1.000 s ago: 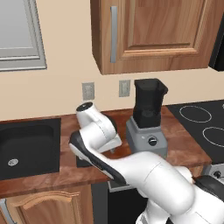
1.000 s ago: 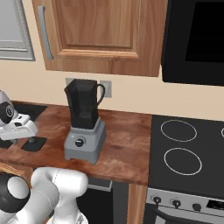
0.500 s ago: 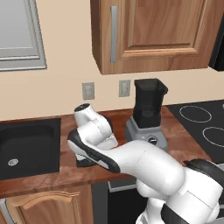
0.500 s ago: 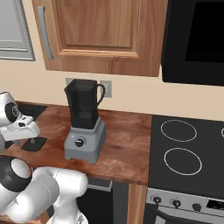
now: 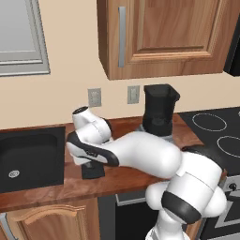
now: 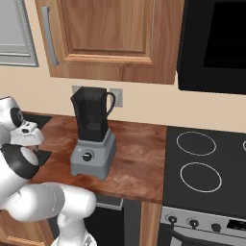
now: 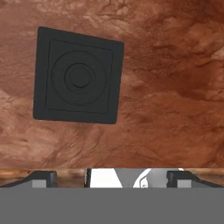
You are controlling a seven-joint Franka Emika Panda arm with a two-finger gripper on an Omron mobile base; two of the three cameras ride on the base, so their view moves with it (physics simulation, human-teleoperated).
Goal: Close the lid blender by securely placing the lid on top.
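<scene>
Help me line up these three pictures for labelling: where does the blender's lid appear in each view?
Left base view: the lid lies flat on the wooden counter, lower left of centre, just under the arm's hand, right of the sink.
Right base view: I cannot make it out; the arm covers that stretch of counter.
Hand view: upper left, flat on the wood.
Shared landmark: the blender in both base views.

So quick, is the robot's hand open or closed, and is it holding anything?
End effector: open, holding nothing. It is above the lid, which lies flat on the wooden counter.
</scene>
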